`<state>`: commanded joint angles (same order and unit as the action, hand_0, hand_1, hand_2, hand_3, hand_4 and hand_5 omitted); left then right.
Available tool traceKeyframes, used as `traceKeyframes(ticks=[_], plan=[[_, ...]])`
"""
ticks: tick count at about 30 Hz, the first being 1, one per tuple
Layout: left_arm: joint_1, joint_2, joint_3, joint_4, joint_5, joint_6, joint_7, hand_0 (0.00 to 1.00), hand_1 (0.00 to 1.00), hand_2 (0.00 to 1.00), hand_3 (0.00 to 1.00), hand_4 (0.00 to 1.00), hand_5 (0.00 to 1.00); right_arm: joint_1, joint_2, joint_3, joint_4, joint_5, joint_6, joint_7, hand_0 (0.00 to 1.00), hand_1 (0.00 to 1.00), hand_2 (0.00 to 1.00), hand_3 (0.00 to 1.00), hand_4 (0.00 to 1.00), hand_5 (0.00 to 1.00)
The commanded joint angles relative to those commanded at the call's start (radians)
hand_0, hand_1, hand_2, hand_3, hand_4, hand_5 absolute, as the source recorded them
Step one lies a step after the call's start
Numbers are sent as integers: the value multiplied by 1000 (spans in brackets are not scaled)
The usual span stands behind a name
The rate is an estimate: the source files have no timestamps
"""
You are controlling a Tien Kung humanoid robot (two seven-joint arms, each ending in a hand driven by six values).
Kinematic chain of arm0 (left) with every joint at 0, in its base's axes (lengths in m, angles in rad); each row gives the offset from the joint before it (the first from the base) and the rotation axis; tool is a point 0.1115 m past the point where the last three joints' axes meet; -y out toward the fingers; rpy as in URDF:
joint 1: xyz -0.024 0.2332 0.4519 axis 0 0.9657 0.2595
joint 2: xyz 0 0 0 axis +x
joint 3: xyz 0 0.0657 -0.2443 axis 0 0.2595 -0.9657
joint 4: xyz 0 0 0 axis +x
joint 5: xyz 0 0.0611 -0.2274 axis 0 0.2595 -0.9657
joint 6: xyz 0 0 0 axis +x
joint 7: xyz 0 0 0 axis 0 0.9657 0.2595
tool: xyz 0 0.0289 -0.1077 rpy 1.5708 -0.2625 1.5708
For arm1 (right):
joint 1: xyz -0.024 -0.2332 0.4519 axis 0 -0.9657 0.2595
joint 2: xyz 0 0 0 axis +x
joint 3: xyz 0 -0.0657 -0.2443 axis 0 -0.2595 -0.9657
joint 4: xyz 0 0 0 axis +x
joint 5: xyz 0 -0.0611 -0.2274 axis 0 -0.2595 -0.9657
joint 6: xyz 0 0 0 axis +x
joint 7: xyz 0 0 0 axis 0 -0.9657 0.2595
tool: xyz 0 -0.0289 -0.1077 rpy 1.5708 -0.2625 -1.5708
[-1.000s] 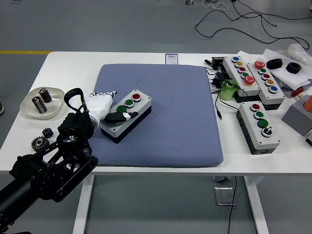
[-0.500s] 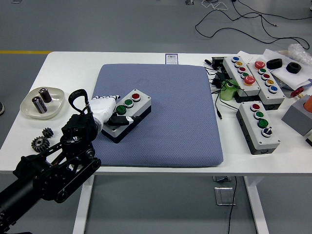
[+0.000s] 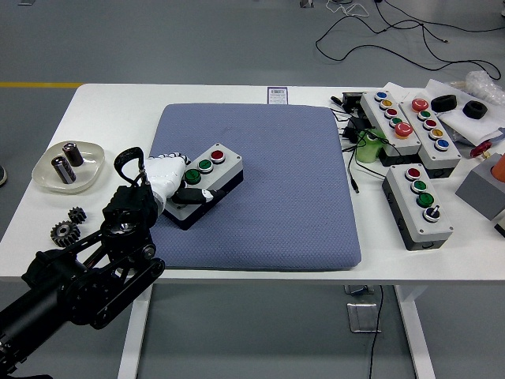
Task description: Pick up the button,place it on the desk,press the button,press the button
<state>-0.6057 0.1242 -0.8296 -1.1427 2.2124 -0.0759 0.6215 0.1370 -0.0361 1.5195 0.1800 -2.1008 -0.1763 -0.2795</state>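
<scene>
A grey button box (image 3: pixel 207 180) with a red, a green and another green button lies on the blue-grey pad (image 3: pixel 268 166), near its left side. My left hand (image 3: pixel 175 184), white with black fingertips, is on the box's near-left end, with fingers curled over its top and a thumb along its front side. The black left arm (image 3: pixel 87 268) comes in from the lower left. The right arm is out of view.
A white dish (image 3: pixel 69 166) with two metal cylinders stands at the left. Two small gears (image 3: pixel 67 225) lie near the left front edge. Several other button boxes (image 3: pixel 417 204), cables and black parts crowd the right side of the table.
My left hand has slid further onto the box's near end and closed around it. The box has shifted slightly left.
</scene>
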Motion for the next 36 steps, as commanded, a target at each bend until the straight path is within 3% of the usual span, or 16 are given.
traceKeyframes(ticks=[1, 2, 7, 8, 13, 14, 25, 26, 30, 33, 36], plan=[[1, 1, 0, 1, 2, -1, -11, 393, 511, 498, 543, 721, 290, 0, 0, -1, 0, 2, 0, 0, 670, 644, 687, 630, 309, 178], [1, 1, 0, 2, 3, 0, -19, 363, 386, 386, 453, 638, 31, 0, 0, -2, 0, 3, 0, 0, 670, 645, 688, 630, 309, 178], [5, 9, -4, 15, 12, 9, -101, 363, 386, 386, 453, 638, 31, 2, 1, -5, 0, 8, -1, 1, 670, 645, 688, 630, 309, 178], [5, 11, -7, 18, 12, 8, -120, 312, 296, 305, 382, 421, 2, 2, 1, -5, 0, 8, -1, 1, 670, 645, 688, 630, 309, 178], [5, 26, -19, 32, 4, 35, -234, 312, 296, 305, 382, 421, 2, 3, 1, -4, 0, 9, -2, 2, 670, 645, 688, 630, 309, 178], [5, 32, -24, 35, 2, 46, -265, 280, 260, 279, 358, 362, 2, 3, 1, -4, 0, 9, -2, 2, 670, 644, 687, 630, 309, 177], [-20, 85, -23, 87, 11, 120, -579, 280, 266, 283, 366, 331, 2, 6, 1, -5, 0, 11, -2, 1, 670, 644, 687, 630, 309, 177], [-25, 88, -20, 93, 7, 126, -614, 273, 269, 287, 375, 415, 2, 6, 1, -4, 0, 9, -1, 0, 670, 645, 687, 630, 308, 177], [-41, 98, 1, 104, 0, 145, -754, 273, 269, 287, 375, 415, 2, 6, 1, -2, 0, 7, -1, 1, 670, 645, 687, 630, 308, 177], [-53, 100, 28, 109, 1, 163, -819, 273, 269, 287, 374, 442, 2, 6, 1, -2, 0, 7, -1, 1, 670, 645, 687, 630, 309, 177], [-65, 99, 58, 117, 18, 167, -838, 273, 269, 287, 374, 442, 2, 6, 1, -2, 0, 6, -1, 0, 670, 645, 687, 630, 309, 177]])
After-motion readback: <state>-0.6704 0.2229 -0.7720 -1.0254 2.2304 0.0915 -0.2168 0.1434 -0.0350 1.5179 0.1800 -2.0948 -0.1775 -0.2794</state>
